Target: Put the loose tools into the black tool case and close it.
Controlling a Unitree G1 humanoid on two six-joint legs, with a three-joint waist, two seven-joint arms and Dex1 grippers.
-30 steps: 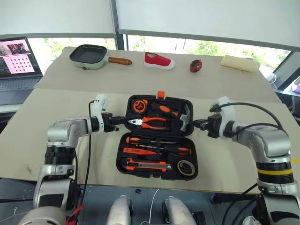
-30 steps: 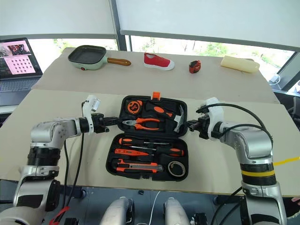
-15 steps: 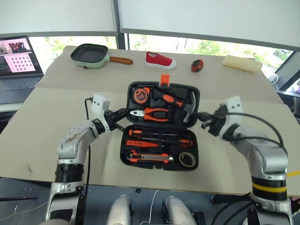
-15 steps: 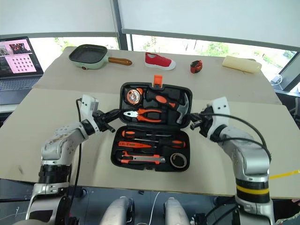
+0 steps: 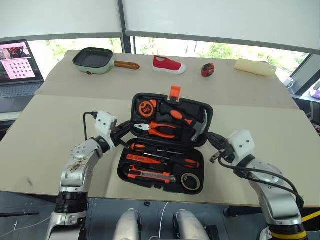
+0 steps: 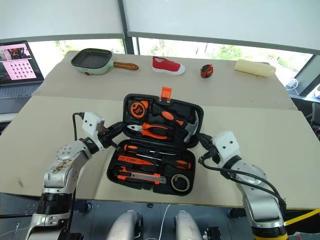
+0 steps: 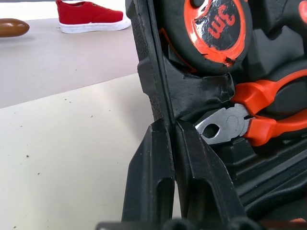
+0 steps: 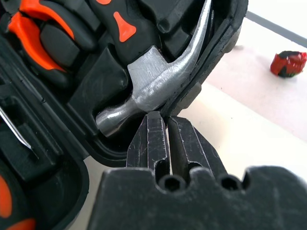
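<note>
With every tool seated, you are closing the black tool case (image 5: 167,142) at the table's (image 5: 45,125) near-edge middle: left gripper (image 7: 168,139) and right gripper (image 8: 165,125) pinch its raised lid's side rims. Next, swing both forward together.

Black tool case (image 5: 165,145) half-raised, left end effector (image 5: 126,131), right end effector (image 5: 210,138) at lid edges

daylight enters through the windows (image 5: 210,50) behind the counter (image 5: 60,120), below drawn blinds; the scene is evenly bright, with soft, faint shadows. head views sharp throughout. in the wrist views the fingers (image 7: 153,182) sit slightly soft up close, and the hammer head (image 8: 158,81) just beyond them carries mild glare.
</note>
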